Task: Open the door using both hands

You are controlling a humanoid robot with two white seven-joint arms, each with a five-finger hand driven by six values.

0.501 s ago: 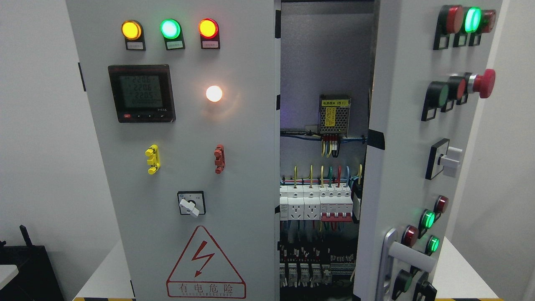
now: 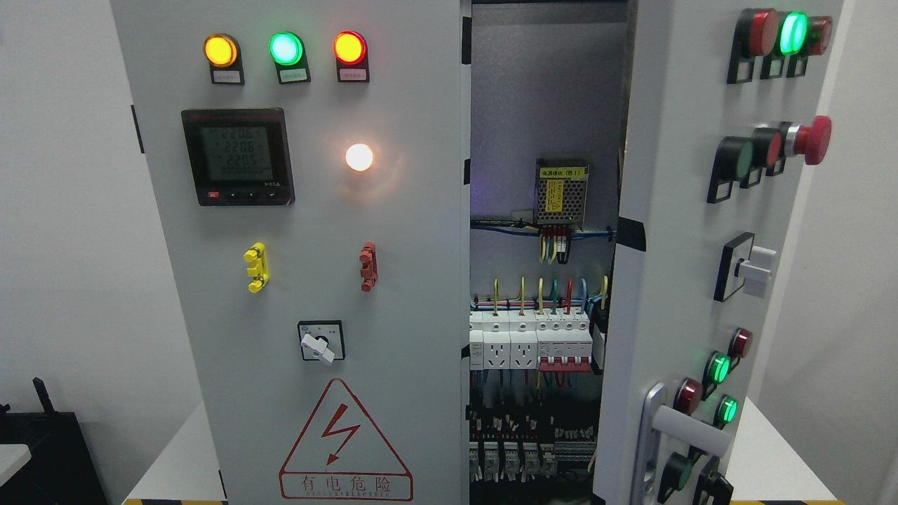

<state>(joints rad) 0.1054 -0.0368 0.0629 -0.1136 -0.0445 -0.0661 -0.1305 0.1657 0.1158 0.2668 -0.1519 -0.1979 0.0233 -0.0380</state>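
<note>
A grey electrical cabinet fills the head view. Its left door (image 2: 309, 266) is closed and carries three indicator lamps, a digital meter (image 2: 237, 156), a lit white lamp, a rotary switch (image 2: 320, 341) and a red warning triangle (image 2: 345, 442). The right door (image 2: 673, 280) is swung open toward me, edge-on, with push buttons, a red emergency stop (image 2: 814, 139) and a silver handle (image 2: 656, 435) near its lower edge. Between the doors the interior shows wiring and white breakers (image 2: 533, 340). Neither of my hands is in view.
The cabinet stands on a white table (image 2: 772, 456) with a yellow-black striped front edge. A black object (image 2: 42, 449) sits at the lower left by a white wall. A white wall lies to the right of the open door.
</note>
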